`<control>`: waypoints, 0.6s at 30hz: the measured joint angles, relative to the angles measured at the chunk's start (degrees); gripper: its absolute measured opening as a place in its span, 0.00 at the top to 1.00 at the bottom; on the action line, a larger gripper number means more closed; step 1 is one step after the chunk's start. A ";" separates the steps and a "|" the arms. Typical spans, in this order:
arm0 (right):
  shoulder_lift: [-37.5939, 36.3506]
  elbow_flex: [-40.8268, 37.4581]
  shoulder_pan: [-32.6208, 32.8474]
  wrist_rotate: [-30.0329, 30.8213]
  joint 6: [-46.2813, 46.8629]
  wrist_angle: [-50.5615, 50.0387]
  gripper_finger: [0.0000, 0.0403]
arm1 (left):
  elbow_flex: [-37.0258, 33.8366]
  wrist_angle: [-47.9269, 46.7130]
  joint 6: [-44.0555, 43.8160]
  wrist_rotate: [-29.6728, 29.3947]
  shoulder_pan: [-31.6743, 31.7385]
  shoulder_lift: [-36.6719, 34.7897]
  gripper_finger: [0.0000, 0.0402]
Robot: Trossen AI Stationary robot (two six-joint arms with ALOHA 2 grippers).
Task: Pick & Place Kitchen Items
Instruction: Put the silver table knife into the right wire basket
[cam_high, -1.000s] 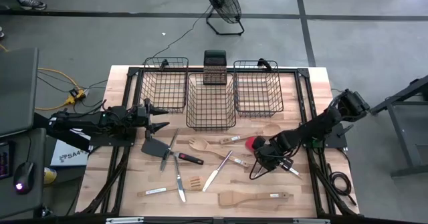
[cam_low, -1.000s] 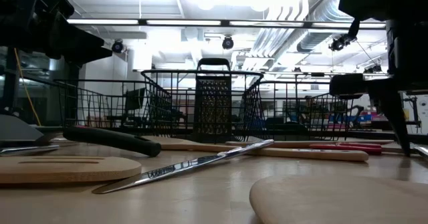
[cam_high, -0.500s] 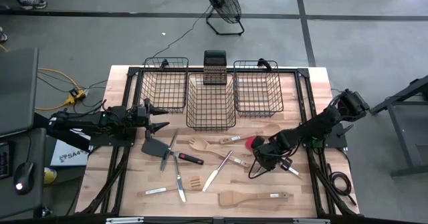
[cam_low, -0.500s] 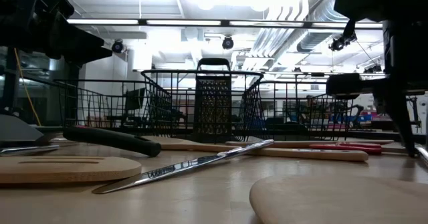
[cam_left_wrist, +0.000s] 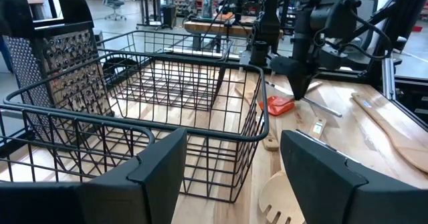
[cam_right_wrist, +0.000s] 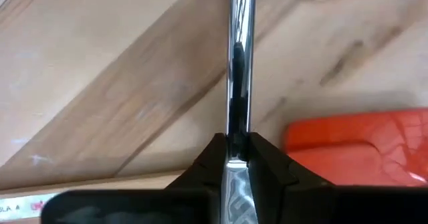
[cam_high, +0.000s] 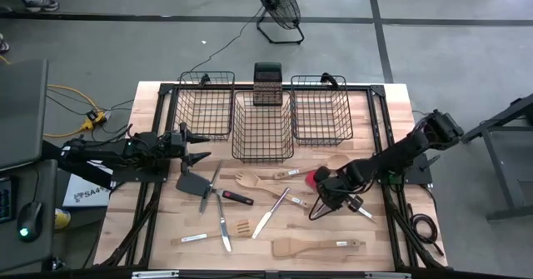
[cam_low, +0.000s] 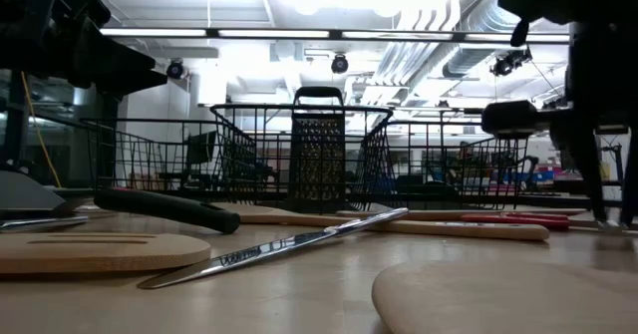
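Observation:
Pale wooden spoons, forks and spatulas [cam_high: 316, 246], a black spatula [cam_high: 192, 183] and silver cutlery [cam_high: 271, 212] lie flat on the wooden table's near half. A red spatula head [cam_high: 314, 177] lies right of centre. My right gripper [cam_high: 321, 202] stands just beside it, pointing down and shut on a slim silver utensil [cam_right_wrist: 241, 43]. It also shows at the low view's right edge [cam_low: 610, 214]. My left gripper [cam_high: 196, 148] hovers open by the left basket. Its fingers [cam_left_wrist: 234, 177] look toward the middle basket. My right gripper pinches the silver utensil's thin shaft [cam_right_wrist: 237, 134] between its two fingertips [cam_right_wrist: 214, 158], coming from above and pointing down. The shaft runs straight on from the fingers over the table boards, next to the red spatula head [cam_right_wrist: 348, 147]. I cannot tell whether it is lifted.
Three black wire baskets stand along the far side: left [cam_high: 206, 104], middle [cam_high: 263, 127], right [cam_high: 321, 108]. A dark box grater [cam_high: 267, 83] stands behind the middle one. Black frame rails [cam_high: 386, 137] border the table. A floor fan [cam_high: 279, 4] stands beyond the far edge.
My right gripper has shifted a little beside the red spatula head and has turned slightly about its own axis, so in the low view both fingers now show side by side. The utensils on the table have stayed where they were.

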 joint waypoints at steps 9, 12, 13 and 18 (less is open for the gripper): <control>-5.00 0.04 -0.11 1.68 2.95 -1.03 0.92 | 0.00 0.00 0.00 -0.01 -0.02 0.02 0.41; -7.23 0.06 -0.37 2.61 4.46 -1.13 0.92 | 0.00 0.00 0.02 -0.01 0.00 0.02 0.41; -7.91 0.07 -0.59 2.61 5.29 -1.10 0.92 | -0.01 -0.02 0.01 -0.01 -0.02 0.01 0.41; -11.47 0.09 -2.46 3.62 11.57 -1.32 0.92 | 0.00 0.00 0.02 -0.02 -0.01 0.01 0.41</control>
